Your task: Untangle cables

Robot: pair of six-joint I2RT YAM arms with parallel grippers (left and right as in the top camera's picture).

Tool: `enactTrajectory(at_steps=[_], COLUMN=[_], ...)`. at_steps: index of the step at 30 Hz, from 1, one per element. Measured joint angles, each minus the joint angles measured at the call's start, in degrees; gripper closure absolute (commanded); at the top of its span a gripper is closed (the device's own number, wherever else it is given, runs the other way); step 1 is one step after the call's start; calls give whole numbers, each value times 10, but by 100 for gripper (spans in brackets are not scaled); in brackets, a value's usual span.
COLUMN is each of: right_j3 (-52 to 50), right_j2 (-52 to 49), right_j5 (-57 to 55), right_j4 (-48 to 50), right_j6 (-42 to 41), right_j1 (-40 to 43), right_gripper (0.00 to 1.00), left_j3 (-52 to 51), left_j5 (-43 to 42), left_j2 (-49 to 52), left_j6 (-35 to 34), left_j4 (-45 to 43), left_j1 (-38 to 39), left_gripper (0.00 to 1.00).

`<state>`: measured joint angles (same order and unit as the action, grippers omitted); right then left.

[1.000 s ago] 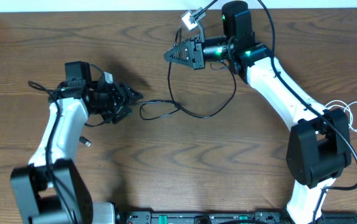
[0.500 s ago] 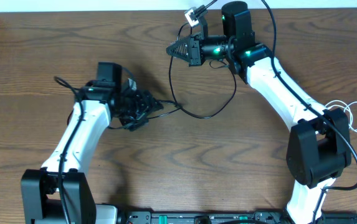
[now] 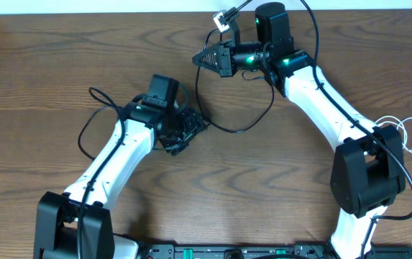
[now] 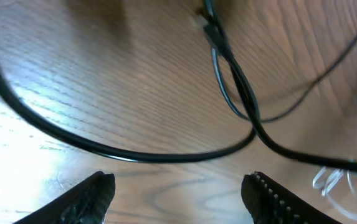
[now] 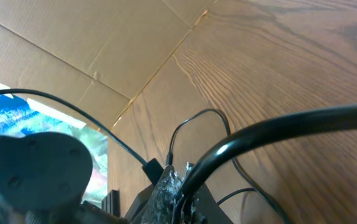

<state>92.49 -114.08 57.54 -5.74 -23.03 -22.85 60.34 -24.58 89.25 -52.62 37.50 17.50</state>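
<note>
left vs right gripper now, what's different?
Left gripper is open and empty; right gripper is shut on the black cable. Left gripper angles down at the table mid-workspace; right gripper lies level by the far edge. Both sit along that same cable.

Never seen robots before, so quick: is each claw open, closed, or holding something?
Left gripper: open, holding nothing.
Right gripper: closed on a black cable.
</note>
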Motion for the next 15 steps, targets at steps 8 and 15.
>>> enactTrajectory(at_steps=[8, 15], right_j3=[0, 0], right_j2=[0, 0], right_j5=[-1, -2], right_j4=[-1, -5], right_j6=[0, 0], right_j1=[-2, -4], right_gripper=[99, 99], left_j3=[-9, -36], left_j5=[94, 120], left_j2=[0, 0], left_j6=[-177, -253], left_j4=[8, -25], left_j1=[5, 11], left_gripper=[34, 34])
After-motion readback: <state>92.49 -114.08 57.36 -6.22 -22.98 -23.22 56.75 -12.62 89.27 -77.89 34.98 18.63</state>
